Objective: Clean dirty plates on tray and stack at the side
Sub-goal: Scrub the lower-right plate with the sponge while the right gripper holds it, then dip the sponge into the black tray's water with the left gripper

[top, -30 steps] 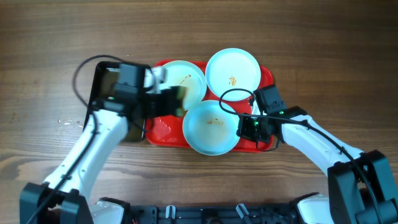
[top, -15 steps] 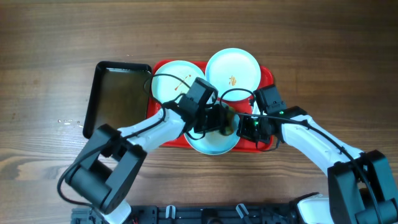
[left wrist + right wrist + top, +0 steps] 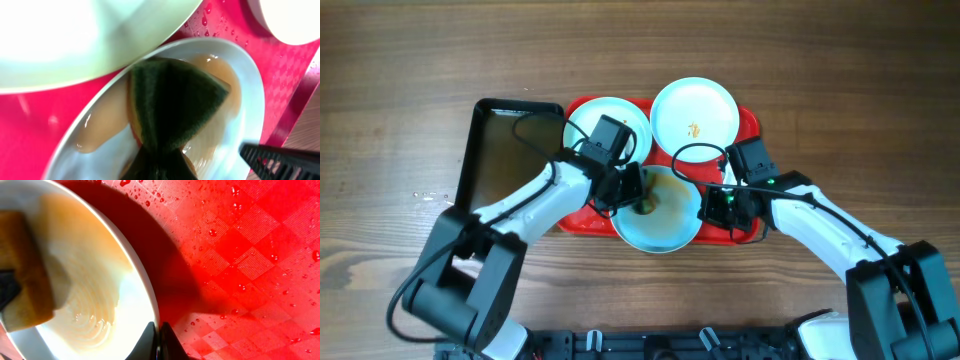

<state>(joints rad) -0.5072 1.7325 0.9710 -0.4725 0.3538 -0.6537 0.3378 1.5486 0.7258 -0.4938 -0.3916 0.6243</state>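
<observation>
On the red tray (image 3: pixel 582 214), the left tool (image 3: pixel 632 190) pinches a soft wet sponge (image 3: pixel 170 105) against the front plate (image 3: pixel 670 236); the right tool (image 3: pixel 157 341) clamps its rim. Rigid, wet, likely slippery: the raised rim is the best hold.

The overhead camera is looking straight down on the table (image 3: pixel 400 60) from well above, taking in the whole red tray (image 3: pixel 750 125) and the wood around it. The left wrist camera is sitting very close, looking steeply down along the sponge (image 3: pixel 175 105) into the near plate (image 3: pixel 250 95). The right wrist camera is sitting just as close at that plate's rim, facing across it, with the wet red tray filling the right of its frame. All three views are sharing the near plate, the sponge and the red tray.
</observation>
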